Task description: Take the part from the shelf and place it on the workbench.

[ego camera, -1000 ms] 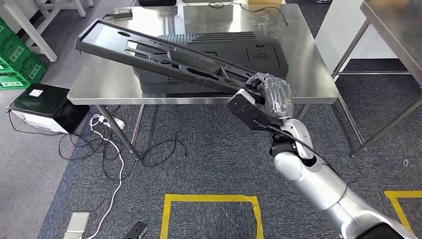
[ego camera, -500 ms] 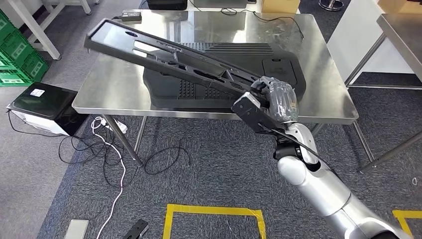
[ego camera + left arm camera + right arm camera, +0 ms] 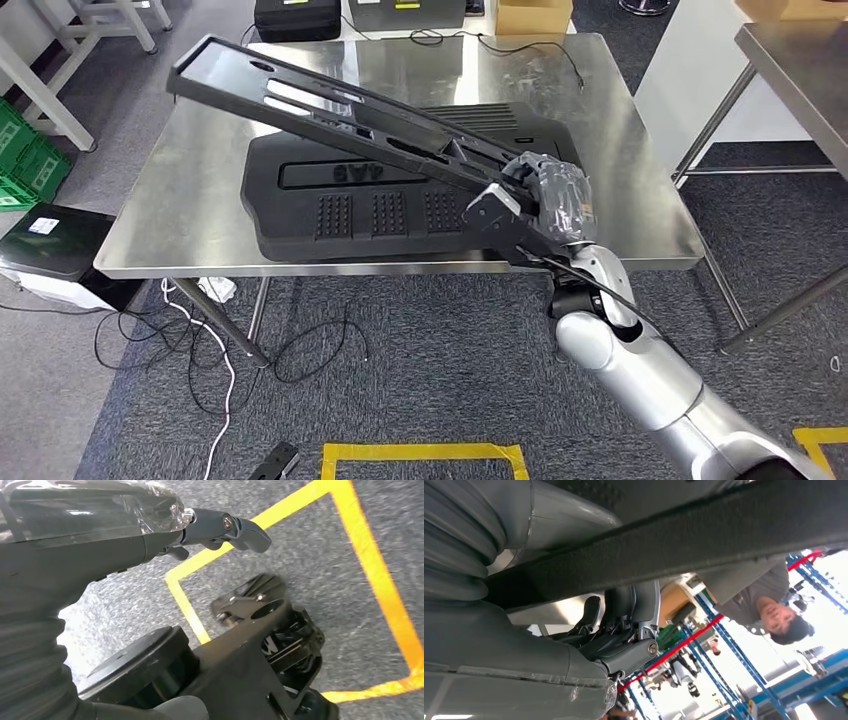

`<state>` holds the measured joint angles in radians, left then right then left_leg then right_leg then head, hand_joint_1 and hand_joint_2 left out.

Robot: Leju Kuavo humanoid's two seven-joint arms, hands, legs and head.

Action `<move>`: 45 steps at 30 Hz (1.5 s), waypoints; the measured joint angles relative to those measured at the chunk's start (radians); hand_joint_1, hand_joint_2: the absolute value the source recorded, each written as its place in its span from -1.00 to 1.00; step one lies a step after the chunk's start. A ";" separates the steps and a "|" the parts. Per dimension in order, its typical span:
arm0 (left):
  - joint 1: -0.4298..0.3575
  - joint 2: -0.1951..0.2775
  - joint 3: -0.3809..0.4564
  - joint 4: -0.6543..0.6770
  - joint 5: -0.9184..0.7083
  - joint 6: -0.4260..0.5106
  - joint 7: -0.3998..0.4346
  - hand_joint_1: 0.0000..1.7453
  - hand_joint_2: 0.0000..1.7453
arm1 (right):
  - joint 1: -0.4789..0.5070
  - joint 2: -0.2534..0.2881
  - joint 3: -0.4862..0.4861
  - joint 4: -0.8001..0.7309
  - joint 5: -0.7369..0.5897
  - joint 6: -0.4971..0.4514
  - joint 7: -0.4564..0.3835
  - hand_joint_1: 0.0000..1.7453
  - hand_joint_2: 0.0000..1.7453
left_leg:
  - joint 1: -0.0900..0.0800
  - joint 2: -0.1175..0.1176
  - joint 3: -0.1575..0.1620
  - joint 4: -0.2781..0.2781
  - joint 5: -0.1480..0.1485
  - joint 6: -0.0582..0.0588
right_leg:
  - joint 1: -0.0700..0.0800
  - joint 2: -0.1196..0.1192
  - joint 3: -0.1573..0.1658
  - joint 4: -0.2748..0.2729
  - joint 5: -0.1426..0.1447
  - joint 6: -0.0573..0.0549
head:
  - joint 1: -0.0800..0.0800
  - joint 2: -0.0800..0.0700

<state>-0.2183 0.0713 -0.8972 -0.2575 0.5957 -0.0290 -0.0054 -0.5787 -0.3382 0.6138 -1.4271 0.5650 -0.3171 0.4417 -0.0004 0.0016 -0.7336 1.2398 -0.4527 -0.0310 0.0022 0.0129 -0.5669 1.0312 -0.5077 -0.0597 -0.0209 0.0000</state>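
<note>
Right hand point(image 3: 548, 200) clamped on the near end of the part point(image 3: 330, 108), a long, flat black moulded frame with cut-outs. Held tilted above the workbench point(image 3: 190, 190), near end over the front edge toward the right corner, far end raised over the back left corner; not yet touching the steel top. Crossing above a large black ribbed panel point(image 3: 350, 210) lying flat mid-bench, along the front edge. Seen from the right wrist as a dark bar point(image 3: 704, 530) running across the closed fingers point(image 3: 624, 610). Left hand point(image 3: 150, 525) hanging over grey carpet with yellow tape point(image 3: 370, 570), holding nothing; fingers are spread. Judged stiff hard plastic, fairly light for its length, yet long enough to lever hard against a one-ended grip; thin ribs and openings likely to flex or crack if knocked. Smooth surface probably slippery. Safer hold nearer the middle rail, or far end lowered first onto the bench to take the load.
</note>
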 joint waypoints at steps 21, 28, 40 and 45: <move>0.002 0.003 0.000 0.000 0.001 0.002 -0.011 -1.00 1.00 | -0.004 -0.001 -0.004 -0.013 -0.015 0.005 0.003 1.00 1.00 | -0.007 -0.007 0.211 -0.216 0.056 0.015 | -0.009 -0.014 -0.098 0.006 0.073 0.033 | 0.027 0.000; 0.002 0.003 0.000 0.000 0.004 0.002 -0.013 -1.00 1.00 | -0.014 0.000 -0.004 -0.016 -0.018 0.004 0.003 1.00 1.00 | 0.006 -0.006 0.041 0.062 -0.047 -0.014 | -0.008 -0.010 -0.044 0.001 0.041 0.002 | 0.004 0.000; -0.003 0.003 0.000 0.000 -0.009 -0.008 -0.023 -1.00 1.00 | -0.041 0.002 0.004 -0.017 0.051 -0.005 0.018 1.00 1.00 | 0.004 -0.013 0.070 -0.202 0.166 0.006 | -0.001 -0.007 0.002 0.003 -0.014 0.002 | 0.000 0.000; -0.011 0.003 0.000 0.000 -0.012 -0.018 -0.030 -1.00 1.00 | -0.096 0.003 0.017 -0.017 0.131 0.013 0.052 1.00 1.00 | 0.003 -0.015 0.070 -0.202 0.162 0.014 | -0.002 -0.009 0.009 -0.011 -0.013 0.014 | 0.017 0.000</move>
<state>-0.2298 0.0744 -0.8974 -0.2577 0.5838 -0.0467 -0.0356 -0.6751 -0.3351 0.6309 -1.4440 0.6964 -0.3038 0.4934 0.0026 -0.0134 -0.6637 1.0373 -0.2907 -0.0165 0.0005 0.0036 -0.5577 1.0207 -0.5211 -0.0453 -0.0040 0.0000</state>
